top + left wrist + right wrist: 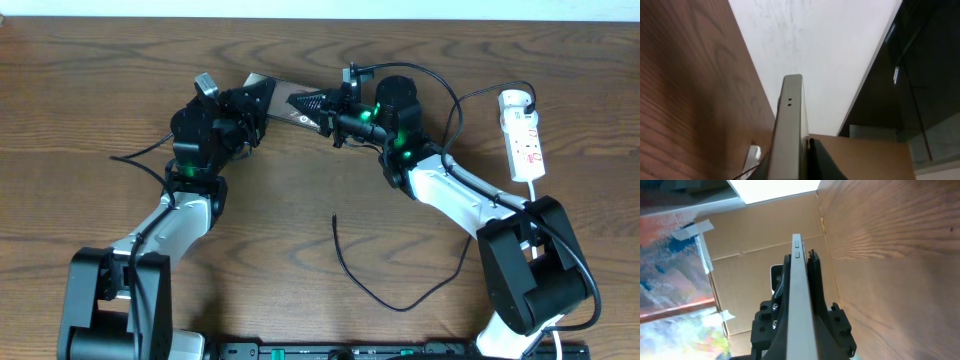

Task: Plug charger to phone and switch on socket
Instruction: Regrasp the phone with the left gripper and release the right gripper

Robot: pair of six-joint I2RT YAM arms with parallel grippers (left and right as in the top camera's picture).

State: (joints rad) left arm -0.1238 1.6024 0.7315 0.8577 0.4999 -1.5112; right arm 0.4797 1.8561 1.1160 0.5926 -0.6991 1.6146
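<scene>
A: L gripper (252,102)?
B: Clamped tight on phone (290,100), left end.
A: R gripper (332,115)?
B: Same, closed on other end; phone edge-on btwn fingers (816,296).
A: Charger (337,240)?
B: Loose on table (280,200), well apart from phone. Socket (522,135) far right.

White links (455,190), black joints (525,265) and green lights (365,117) on both arms.
</scene>
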